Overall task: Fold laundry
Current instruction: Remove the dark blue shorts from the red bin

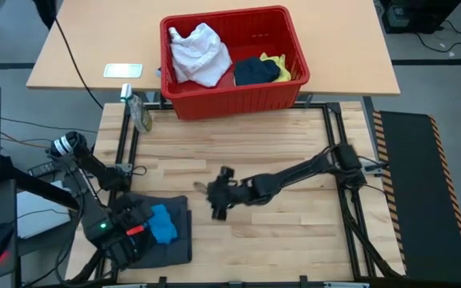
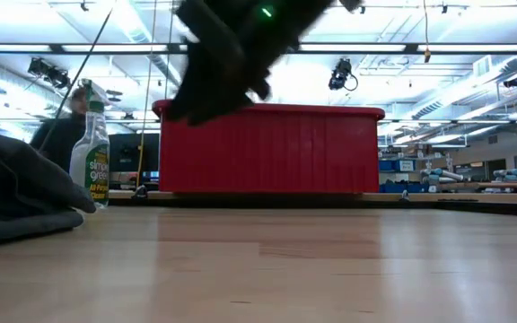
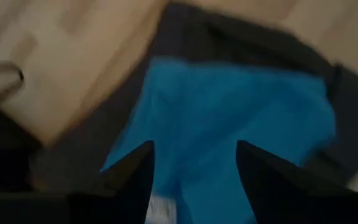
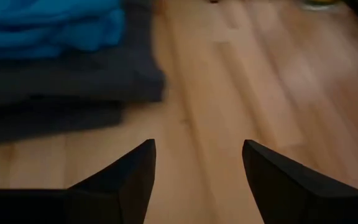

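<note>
A folded dark grey garment lies flat on the table at the near left, and a bright blue garment lies on top of it. My left gripper hovers over this stack, open, with the blue cloth showing beyond its fingers. My right gripper stands open above bare wood near the table's middle, to the right of the stack. The red basket at the far edge holds a white garment, a dark navy one and a yellow one.
A green spray bottle stands at the far left, beside the basket, and shows in the low view. A small white card lies on the table behind. Bare wood stretches across the table's middle and right.
</note>
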Action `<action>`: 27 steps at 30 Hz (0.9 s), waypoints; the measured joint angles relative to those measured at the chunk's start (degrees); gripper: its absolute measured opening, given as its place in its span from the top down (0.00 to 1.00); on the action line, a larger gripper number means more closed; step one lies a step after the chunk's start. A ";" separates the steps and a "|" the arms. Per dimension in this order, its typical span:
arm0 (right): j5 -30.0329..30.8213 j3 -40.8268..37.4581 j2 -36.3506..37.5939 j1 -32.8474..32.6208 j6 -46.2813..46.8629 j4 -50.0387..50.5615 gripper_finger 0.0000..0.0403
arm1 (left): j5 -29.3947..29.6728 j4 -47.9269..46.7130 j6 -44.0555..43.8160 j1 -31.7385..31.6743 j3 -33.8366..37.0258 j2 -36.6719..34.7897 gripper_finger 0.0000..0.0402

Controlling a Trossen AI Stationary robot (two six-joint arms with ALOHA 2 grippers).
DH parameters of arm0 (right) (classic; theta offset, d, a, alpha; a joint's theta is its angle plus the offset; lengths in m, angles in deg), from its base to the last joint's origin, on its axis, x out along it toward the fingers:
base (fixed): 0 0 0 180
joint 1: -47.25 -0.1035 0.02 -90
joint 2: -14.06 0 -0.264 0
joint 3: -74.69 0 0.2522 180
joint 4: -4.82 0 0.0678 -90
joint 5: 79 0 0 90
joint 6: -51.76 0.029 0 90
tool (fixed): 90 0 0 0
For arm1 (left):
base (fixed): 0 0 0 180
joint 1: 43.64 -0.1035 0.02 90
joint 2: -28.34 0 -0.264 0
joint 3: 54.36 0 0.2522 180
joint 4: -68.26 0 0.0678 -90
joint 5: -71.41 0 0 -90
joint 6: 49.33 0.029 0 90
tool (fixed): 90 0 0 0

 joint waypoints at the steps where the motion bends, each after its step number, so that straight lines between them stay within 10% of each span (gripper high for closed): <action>1: 0.08 -2.92 1.96 0.54 0.44 -1.98 0.39 | 1.74 0.54 0.98 -0.79 0.94 0.00 0.44; 15: 4.20 -36.62 25.78 2.24 9.19 -14.49 0.40 | 1.78 40.81 44.51 -26.36 13.62 0.00 0.57; 21: 3.04 -47.57 27.51 2.52 12.15 -28.53 0.40 | 11.30 56.02 59.69 -36.94 13.66 0.71 0.57; 27: 3.88 -49.92 27.75 3.05 13.15 -26.39 0.40 | 6.66 76.31 75.76 -48.03 13.67 5.59 0.57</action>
